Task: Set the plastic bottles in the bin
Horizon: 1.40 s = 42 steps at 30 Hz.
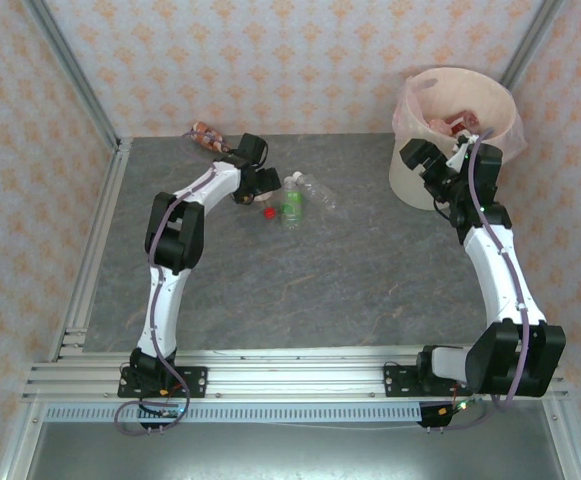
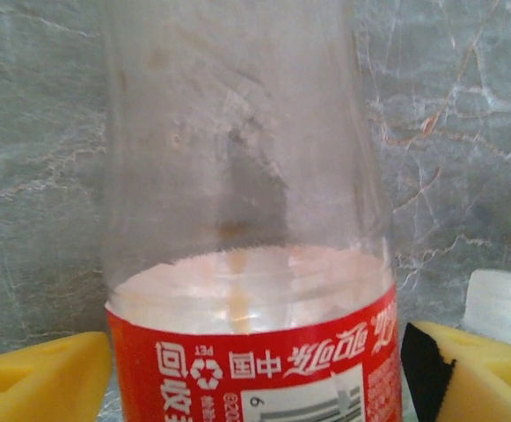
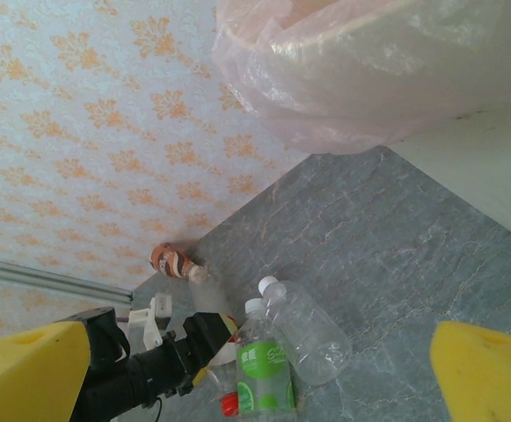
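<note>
Red-labelled bottle (image 2: 246, 220) left of the bin (image 1: 450, 72) seems light, crushable; hold its label. Left end effector (image 2: 255, 369) straddles it, grip unclear; right end effector (image 3: 257, 360) open.

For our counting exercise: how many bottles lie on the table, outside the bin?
4: an orange-labelled bottle by the back wall; a red-labelled bottle at the left gripper; a green-labelled bottle and a clear bottle beside it. Others may be hidden behind the left arm.

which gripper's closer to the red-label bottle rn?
Left. The left gripper straddles the red-label bottle lying on the table; the right gripper is far off to the right, open, beside the bin.
</note>
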{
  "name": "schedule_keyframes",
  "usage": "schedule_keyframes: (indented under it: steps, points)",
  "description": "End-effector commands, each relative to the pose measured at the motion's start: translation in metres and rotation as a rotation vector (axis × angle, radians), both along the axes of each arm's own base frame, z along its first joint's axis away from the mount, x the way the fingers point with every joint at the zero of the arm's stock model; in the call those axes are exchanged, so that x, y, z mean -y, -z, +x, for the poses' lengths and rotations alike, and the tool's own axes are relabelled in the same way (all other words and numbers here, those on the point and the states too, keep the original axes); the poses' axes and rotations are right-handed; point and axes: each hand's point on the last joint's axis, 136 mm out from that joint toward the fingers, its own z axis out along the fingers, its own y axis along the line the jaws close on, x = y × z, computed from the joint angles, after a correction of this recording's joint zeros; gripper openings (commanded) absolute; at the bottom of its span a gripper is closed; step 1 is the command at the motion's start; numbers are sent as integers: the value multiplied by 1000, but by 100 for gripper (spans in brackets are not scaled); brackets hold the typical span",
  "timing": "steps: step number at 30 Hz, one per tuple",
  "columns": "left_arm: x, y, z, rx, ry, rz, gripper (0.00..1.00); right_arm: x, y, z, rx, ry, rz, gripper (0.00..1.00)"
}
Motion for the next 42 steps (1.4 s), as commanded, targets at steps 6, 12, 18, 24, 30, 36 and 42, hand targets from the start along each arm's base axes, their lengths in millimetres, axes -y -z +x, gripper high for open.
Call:
schedule_keyframes:
  steps: [6, 12, 18, 24, 30, 36, 42]
  points:
    - [-3, 2, 3, 17, 54, 37, 79, -11, -27, -10, 47, -64, -26, 99]
    - [-8, 8, 0, 7, 45, 61, 71, -4, -25, -13, 45, -16, -51, 99]
    - [-14, -6, -7, 54, 51, 77, 58, -4, -22, -11, 38, -17, -47, 99]
    - [-29, -27, -22, 101, 45, 135, 50, -9, -27, -11, 66, -36, -30, 99]
    - [-26, -56, -41, 188, 68, 85, 47, -13, -26, -11, 67, -50, -27, 99]
    - [-5, -106, -68, 335, 133, 6, 46, -26, -32, -16, 121, -79, -76, 99]
    - [41, -157, -95, 456, 277, -45, 44, -49, -36, -18, 145, -161, -95, 99]
